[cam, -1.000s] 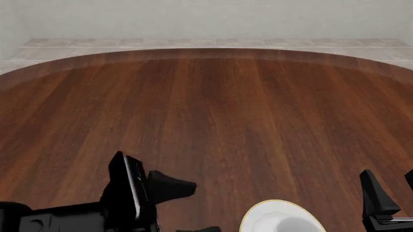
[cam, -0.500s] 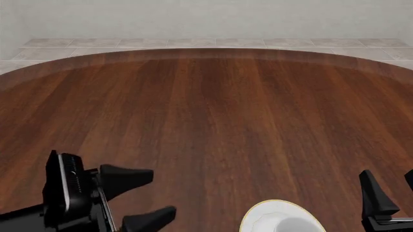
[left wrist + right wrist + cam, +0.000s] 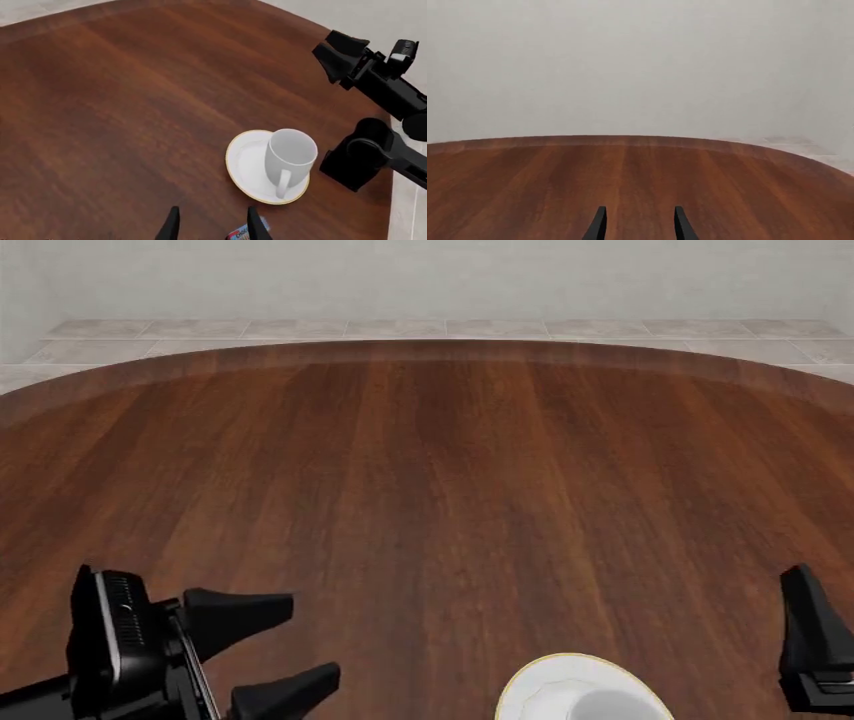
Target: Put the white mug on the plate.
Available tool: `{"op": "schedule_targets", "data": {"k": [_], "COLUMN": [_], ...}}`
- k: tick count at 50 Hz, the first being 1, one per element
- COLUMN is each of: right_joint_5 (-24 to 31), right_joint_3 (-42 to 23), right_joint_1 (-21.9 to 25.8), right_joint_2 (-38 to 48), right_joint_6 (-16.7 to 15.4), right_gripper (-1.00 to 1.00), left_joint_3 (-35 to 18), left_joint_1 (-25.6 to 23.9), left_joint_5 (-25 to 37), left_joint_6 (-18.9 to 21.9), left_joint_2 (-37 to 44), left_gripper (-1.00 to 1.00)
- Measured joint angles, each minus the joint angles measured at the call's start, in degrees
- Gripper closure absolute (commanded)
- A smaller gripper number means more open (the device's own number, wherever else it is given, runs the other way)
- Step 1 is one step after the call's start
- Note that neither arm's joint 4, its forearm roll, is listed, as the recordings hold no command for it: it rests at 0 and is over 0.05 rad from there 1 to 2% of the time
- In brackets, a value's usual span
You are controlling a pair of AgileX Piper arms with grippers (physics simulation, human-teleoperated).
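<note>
Mug status: glossy white cylindrical mug (image 3: 291, 156) stands upright on the gold-rimmed white plate (image 3: 245, 165). Your left claw (image 3: 267, 648) is spread, empty; right claw (image 3: 637, 224) likewise. Expect rigid, slick, breakable ceramic; pinch across the rim, not the loop handle.

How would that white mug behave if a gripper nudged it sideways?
The mug looks glossy, so probably slippery. It stands upright on the plate near its edge, so it may slide off or tip. Likely rigid.
</note>
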Motion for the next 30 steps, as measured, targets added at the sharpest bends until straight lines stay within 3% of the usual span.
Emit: {"op": "schedule_targets", "data": {"k": [15,30], "right_joint_5": [-4.3,-6.7], "right_joint_3": [-2.6,-3.2], "right_joint_1": [-1.1,-1.5], "right_joint_2": [0.0,0.0], "right_joint_6": [1.3,2.1], "right_gripper": [-1.0,-1.0], "left_joint_3": [1.2,-1.1], "left_joint_1": [2.2,6.1], "left_joint_5": [1.3,8.5], "left_joint_6": [-0.3,0.8], "left_joint_2": [-3.1,-12.1], "left_gripper": [-1.0,-1.0]}}
